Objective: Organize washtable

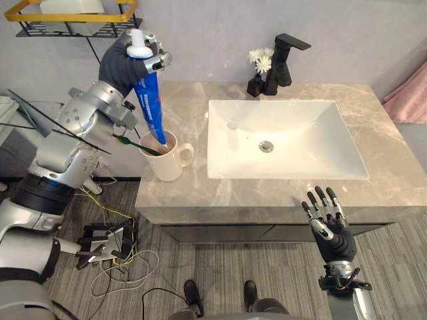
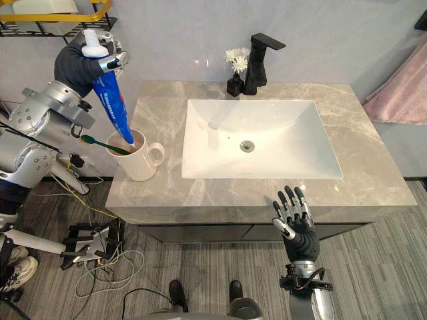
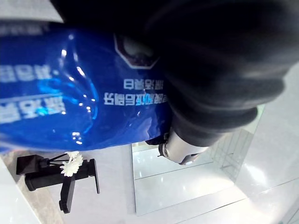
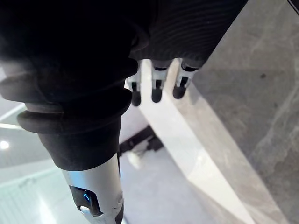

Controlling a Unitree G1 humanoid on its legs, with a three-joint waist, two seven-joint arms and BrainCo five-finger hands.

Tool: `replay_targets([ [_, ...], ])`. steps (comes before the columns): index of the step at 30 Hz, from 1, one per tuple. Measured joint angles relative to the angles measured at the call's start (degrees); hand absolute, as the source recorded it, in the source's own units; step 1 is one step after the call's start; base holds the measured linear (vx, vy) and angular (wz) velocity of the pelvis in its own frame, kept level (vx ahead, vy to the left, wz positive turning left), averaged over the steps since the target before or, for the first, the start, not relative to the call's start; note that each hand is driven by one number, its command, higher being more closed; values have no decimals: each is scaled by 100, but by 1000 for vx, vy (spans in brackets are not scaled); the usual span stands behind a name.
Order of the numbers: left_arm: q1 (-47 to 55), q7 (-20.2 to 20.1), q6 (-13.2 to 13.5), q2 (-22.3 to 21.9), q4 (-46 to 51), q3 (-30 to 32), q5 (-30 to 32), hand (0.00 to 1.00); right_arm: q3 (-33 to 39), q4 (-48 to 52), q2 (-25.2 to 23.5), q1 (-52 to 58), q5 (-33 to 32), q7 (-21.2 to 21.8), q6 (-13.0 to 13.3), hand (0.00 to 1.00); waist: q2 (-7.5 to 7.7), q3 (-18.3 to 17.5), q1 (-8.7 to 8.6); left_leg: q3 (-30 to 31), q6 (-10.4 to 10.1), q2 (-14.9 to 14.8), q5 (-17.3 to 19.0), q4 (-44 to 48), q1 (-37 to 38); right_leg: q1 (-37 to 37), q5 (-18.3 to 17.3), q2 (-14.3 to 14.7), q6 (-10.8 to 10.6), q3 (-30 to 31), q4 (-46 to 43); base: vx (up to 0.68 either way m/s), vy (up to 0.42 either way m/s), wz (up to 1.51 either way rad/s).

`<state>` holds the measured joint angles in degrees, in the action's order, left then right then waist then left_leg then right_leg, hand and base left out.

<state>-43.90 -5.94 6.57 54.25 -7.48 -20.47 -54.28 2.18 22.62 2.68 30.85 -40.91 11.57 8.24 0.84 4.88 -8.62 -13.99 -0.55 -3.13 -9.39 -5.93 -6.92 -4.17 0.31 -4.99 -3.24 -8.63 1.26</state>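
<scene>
Worktop looks like polished stone, grey-beige with veining and a soft sheen. Sink is smooth glossy white, ceramic by the look of it, same as the mug. Tap is matt black metal. Toothpaste tube is shiny blue plastic with crinkly highlights. Pink towel far right is soft matt cloth. Floor is streaky grey, matt.

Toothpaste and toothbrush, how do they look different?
The toothpaste is a fat blue tube with a white cap; the toothbrush is thin and green. The toothpaste stands nearly upright, gripped by the left hand; the toothbrush leans low over the rim, held by nothing. Both have one end inside the white mug.
</scene>
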Motion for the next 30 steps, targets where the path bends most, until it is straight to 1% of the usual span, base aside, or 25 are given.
replay_targets([
  [4, 162, 5, 0, -73, -1, 112, 29, 100, 22, 70, 1, 13, 1, 0, 0, 0, 0, 2, 4, -10, 0, 0, 0, 0, -8, 0, 8, 1, 3, 12, 0, 0, 0, -1],
  [7, 281, 4, -1, -212, 0, 221, 45, 100, 24, 112, 0, 28, 2, 2, 0, 0, 1, 2, 5, -9, 0, -2, 0, 0, -8, 0, 10, 2, 5, 12, -2, 0, 0, 0],
  [12, 444, -4, 2, -251, 28, 454, 50, 100, 32, 112, 0, 62, 2, 4, 0, 0, -1, 4, -7, -17, 1, -2, -1, 0, -4, -1, 14, 2, 7, 19, -3, 0, 0, 0],
  [17, 708, 8, 10, -469, 43, 690, 102, 100, 37, 114, 0, 78, 3, 5, 0, 0, -1, 4, 8, -18, 1, -1, -1, 0, -2, 1, 14, 0, 8, 20, -4, 0, 0, 0],
  [18, 771, 14, 19, -473, 92, 779, 109, 0, 36, 115, -2, 74, 3, 7, 0, 0, -1, 4, 7, -17, 1, -1, -1, 0, -1, 1, 14, 0, 8, 20, -4, 0, 0, 0],
  [20, 897, 9, 33, -473, 154, 796, 168, 0, 52, 115, -2, 85, 4, 8, 0, 0, -1, 4, 5, -18, 1, 0, -1, 0, 0, 1, 14, 0, 8, 20, -3, 0, 0, 0],
  [24, 1143, -5, 32, -665, 318, 825, 354, 0, 241, 116, -5, 91, 7, 108, 0, 0, -1, 4, 7, -18, 1, 1, -1, 0, 3, 1, 14, -1, 8, 20, -3, 0, 0, 0],
  [30, 1159, -29, 101, -698, 699, 990, 439, 0, 243, 115, -6, 96, 7, 115, 0, 0, -3, 5, 5, -18, -1, 1, 0, 0, 51, 18, 14, -2, 9, 23, 1, 0, 0, 0],
])
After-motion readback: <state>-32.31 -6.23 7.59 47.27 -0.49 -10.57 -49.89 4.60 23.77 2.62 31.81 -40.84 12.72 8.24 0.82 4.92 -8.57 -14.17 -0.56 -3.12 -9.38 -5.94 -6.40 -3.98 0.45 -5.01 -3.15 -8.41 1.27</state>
